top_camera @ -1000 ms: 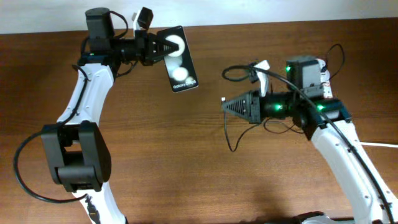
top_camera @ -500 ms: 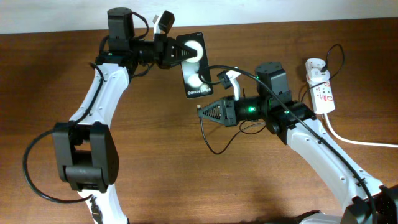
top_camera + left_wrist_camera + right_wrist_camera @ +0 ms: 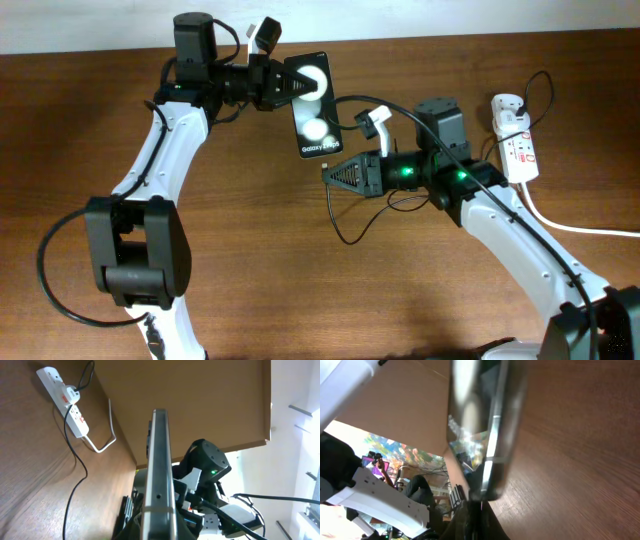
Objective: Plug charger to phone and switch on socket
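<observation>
The right gripper had edged slightly leftward, pinching the charger just beside the phone, which the left gripper clamped aloft; the socket lay well apart.

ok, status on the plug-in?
Left pincer shut on phone. Right pincer shut on charger, tip just short of phone's bottom edge. Socket untouched. Nothing in between.
</observation>
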You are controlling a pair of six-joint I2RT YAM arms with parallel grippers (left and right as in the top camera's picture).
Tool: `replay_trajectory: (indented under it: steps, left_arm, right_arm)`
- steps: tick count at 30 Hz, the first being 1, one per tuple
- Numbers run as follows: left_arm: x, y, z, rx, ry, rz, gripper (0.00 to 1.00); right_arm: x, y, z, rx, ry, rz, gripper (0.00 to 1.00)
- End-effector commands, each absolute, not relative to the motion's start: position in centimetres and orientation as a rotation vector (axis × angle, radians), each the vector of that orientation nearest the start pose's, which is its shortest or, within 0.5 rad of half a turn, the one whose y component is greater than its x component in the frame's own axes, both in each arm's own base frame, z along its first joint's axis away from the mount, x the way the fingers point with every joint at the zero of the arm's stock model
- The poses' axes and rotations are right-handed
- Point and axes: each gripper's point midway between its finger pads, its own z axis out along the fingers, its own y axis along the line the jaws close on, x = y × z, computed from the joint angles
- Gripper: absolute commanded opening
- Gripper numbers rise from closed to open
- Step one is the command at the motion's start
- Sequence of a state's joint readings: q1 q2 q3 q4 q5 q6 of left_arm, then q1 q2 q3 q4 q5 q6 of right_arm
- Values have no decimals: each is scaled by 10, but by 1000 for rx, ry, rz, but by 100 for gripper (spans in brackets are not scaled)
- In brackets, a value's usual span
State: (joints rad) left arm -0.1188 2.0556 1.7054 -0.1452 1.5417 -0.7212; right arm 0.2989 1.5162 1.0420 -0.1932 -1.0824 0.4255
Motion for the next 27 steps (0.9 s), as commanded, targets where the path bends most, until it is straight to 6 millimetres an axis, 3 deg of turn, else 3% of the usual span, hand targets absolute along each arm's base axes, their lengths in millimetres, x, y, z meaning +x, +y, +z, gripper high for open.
replay_trajectory:
  steps: [1,21,27]
  left_arm:
    - [434,-228,289,539,2026,-2082,0]
    - [431,-233,289,554,2028,-2089,0]
    - [431,-233,289,554,2028,-2089,0]
  right_arm:
    - [313,256,224,-510,2188,1606,4]
    - [318,250,235,-538,2120,1631,4]
    - [319,249,234,-473,2159,1656,4]
